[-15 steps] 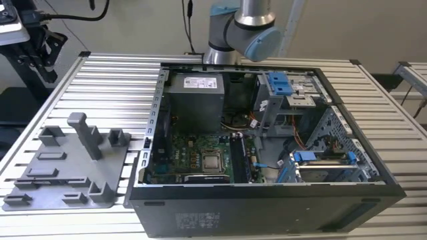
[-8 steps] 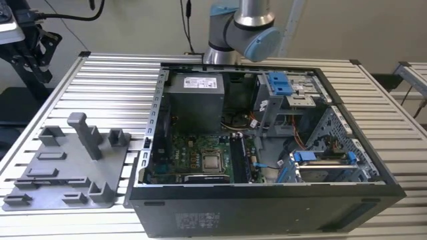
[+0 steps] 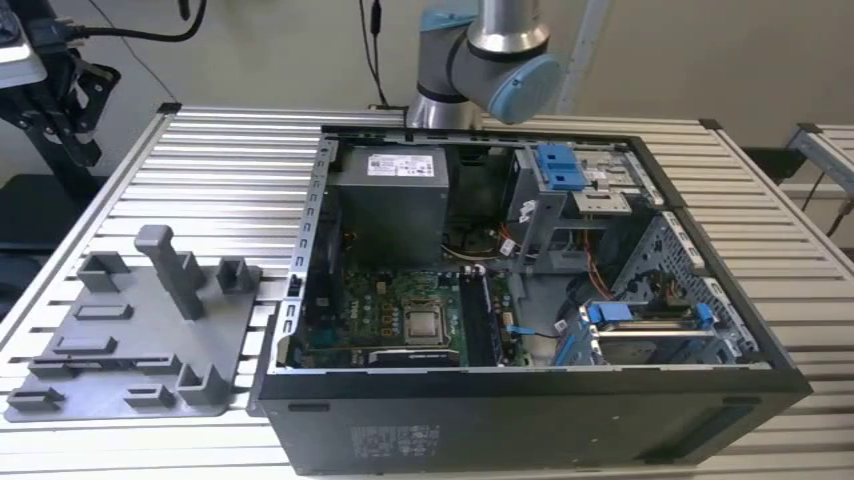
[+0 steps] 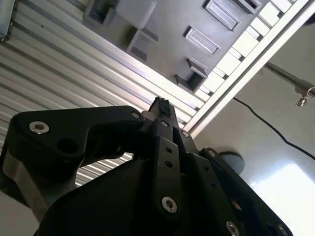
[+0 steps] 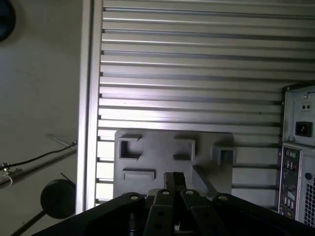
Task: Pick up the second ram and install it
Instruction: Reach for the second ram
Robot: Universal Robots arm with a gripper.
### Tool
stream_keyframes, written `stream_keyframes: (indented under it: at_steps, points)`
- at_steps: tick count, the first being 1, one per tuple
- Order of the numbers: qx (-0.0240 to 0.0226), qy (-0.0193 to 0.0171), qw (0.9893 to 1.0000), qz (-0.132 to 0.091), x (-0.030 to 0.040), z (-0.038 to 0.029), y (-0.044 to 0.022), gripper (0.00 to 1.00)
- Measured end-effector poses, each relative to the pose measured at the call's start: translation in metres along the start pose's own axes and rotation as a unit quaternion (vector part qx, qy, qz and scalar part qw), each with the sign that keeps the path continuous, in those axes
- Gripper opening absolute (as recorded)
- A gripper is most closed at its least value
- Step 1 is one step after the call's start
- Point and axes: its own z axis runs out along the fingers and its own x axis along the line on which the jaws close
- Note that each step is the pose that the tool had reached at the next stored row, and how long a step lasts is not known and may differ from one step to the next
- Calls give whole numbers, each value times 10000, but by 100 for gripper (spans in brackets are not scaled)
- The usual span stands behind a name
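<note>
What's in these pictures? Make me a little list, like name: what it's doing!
gripper: shut, nothing seen in it, aimed at the tray, not touching it
tray: grey, on the table, beside the case on the exterior view's left
post: upright on the tray
case: open on top, board inside
table: slatted metal

Support is a slatted aluminium table [image 3: 227,170]. A grey plastic fixture plate [image 3: 140,335] with upright posts sits flat at the exterior view's left. An open PC case [image 3: 534,410] lies just beside it.
</note>
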Motion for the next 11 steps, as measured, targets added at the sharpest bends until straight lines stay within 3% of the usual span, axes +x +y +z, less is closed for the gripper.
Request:
stream_keyframes:
  at_steps: [11]
  points:
    - [0, 0, 10000, 0, 15, 16, -34, 11]
